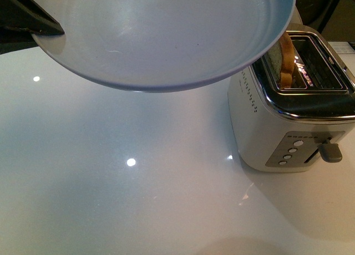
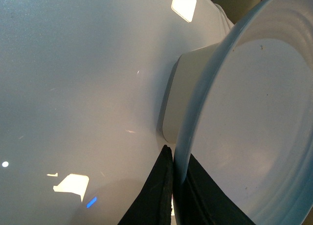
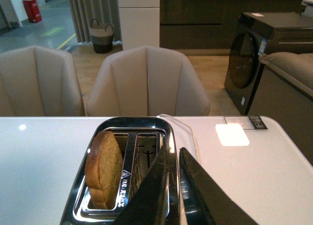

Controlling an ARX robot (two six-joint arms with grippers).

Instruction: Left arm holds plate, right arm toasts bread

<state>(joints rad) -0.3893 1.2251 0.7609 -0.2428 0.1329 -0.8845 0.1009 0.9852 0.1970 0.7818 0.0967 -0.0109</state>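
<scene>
My left gripper (image 2: 177, 160) clamps only the plate (image 1: 166, 39) rim, so it may slip. My right gripper (image 3: 173, 154), fingers together, hangs beside the bread (image 3: 103, 168).

Bread (image 1: 286, 58) in left slot of toaster (image 1: 288, 127); plate (image 1: 166, 39) aloft further left

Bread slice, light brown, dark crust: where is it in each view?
Front view: light brown bread slice stands in the silver toaster's slot, upper right, partly behind the pale blue-grey round plate's rim.
Left wrist view: not in it.
Right wrist view: bread slice in the toaster slot farther from the right gripper.
Shared landmark: the toaster; probably the pale box behind the plate in the left wrist view.
</scene>
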